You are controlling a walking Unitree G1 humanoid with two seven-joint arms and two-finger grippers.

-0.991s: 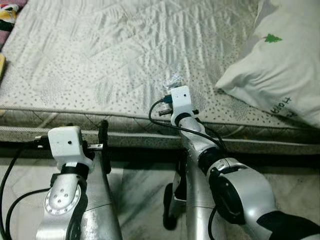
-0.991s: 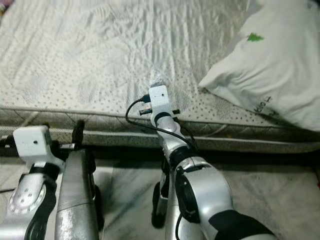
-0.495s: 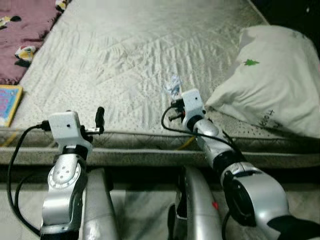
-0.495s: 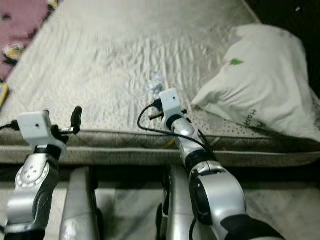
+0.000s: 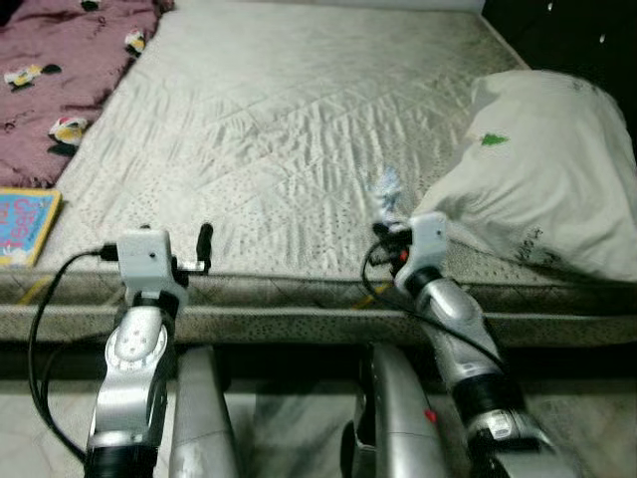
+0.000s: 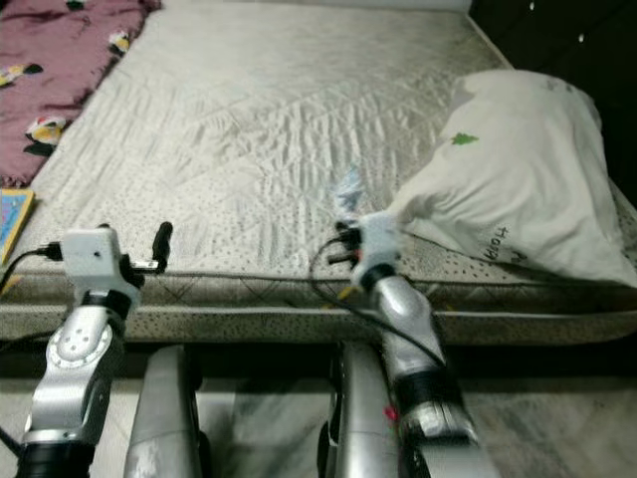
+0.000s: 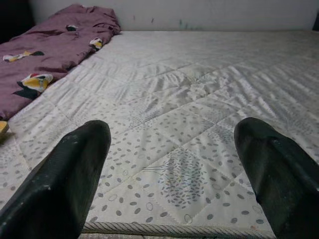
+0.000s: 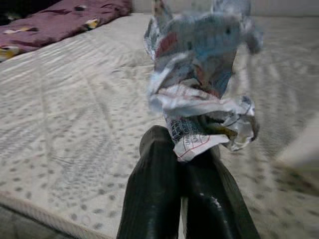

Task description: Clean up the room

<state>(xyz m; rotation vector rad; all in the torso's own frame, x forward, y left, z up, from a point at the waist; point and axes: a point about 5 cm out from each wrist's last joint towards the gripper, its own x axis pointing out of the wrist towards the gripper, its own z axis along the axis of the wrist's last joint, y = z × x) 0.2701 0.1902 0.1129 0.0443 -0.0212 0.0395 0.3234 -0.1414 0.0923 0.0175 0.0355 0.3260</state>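
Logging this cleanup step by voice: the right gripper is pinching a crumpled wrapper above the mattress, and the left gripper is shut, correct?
Not quite. The left gripper is open: the left wrist view shows its two fingers spread wide apart over the mattress. The rest holds: the right gripper pinches the crumpled wrapper above the mattress.

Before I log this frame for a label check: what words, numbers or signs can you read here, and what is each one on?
No text here reads clearly enough to quote.
Pillow: a green tree sign, plus a dark line of print near its lower edge, too small and tilted to read.
Crumpled wrapper held in the right gripper: small print in a red-outlined box, blurred.
Colourful book at the mattress edge: cover lettering too blurred.
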